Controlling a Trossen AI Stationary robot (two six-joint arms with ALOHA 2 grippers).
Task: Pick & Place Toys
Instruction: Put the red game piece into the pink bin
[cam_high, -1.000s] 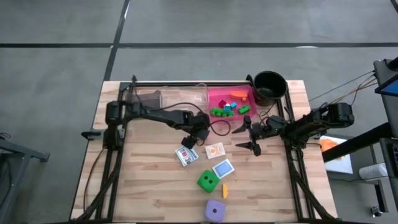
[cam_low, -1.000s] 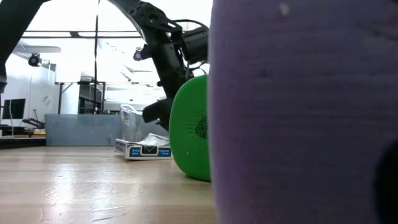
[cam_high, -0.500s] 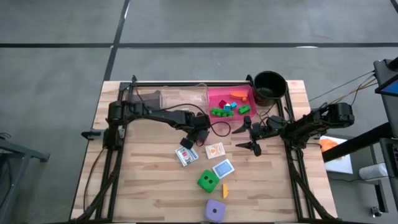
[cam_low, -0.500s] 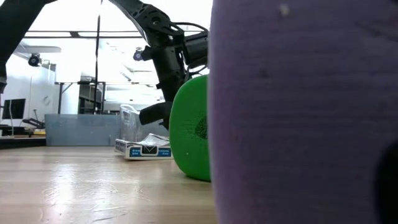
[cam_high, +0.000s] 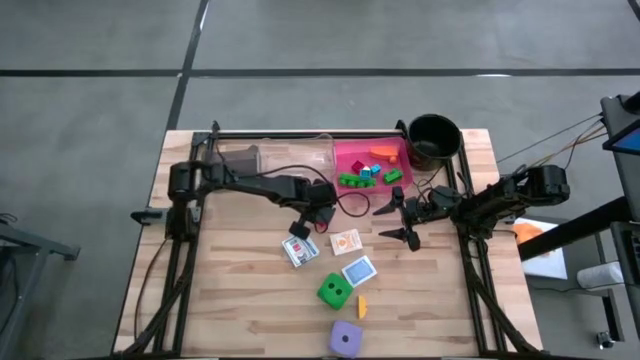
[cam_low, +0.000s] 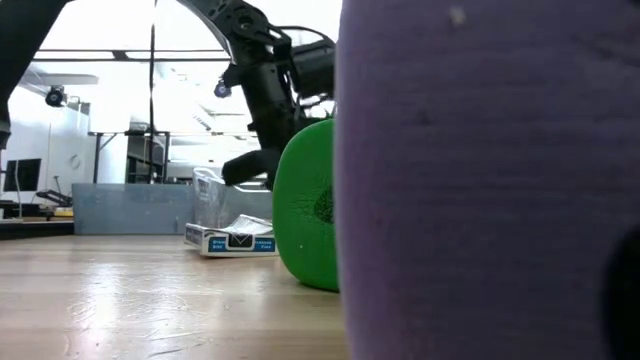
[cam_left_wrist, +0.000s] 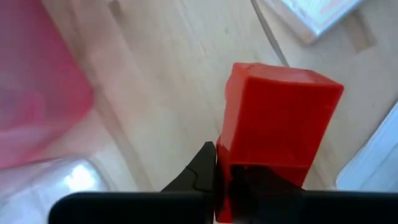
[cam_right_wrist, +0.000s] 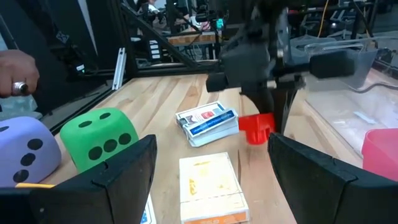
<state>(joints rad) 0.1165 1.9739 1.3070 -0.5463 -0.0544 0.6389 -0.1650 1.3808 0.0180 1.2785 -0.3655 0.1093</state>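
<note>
**Red brick clamped in the left gripper above the table**

Red brick (cam_left_wrist: 277, 118) sits between the left gripper's (cam_high: 303, 229) fingers, which are closed tight on it; the right wrist view shows it (cam_right_wrist: 256, 128) raised just clear of the wood, beside a card box (cam_right_wrist: 207, 122). From above, that gripper hangs near the table's middle, just behind the same card box (cam_high: 299, 250).

Nearest the front edge lies the purple die (cam_high: 345, 338), which fills most of the low view (cam_low: 490, 180). Just behind it are a small yellow piece (cam_high: 362, 306) and the green die (cam_high: 333, 291); the two dice stand close together but apart. Behind these, a blue-backed card (cam_high: 358, 271) and an orange-printed card (cam_high: 346, 241) lie flat, near each other, to the right of the card box.

The right gripper (cam_high: 404, 221) waits over the table's right half, near the orange card, with its fingers (cam_right_wrist: 118, 177) spread wide apart and nothing between them.

At the far edge stand three containers in a row: a clear tray (cam_high: 262, 156) on the left, a pink tray (cam_high: 347, 152) beside it holding green, red, teal and orange bricks (cam_high: 371, 172), and a round black pot (cam_high: 433, 137) at the right corner.

Beyond the table, a person's hand (cam_right_wrist: 17, 70) wearing a ring shows at the edge of the right wrist view.
</note>
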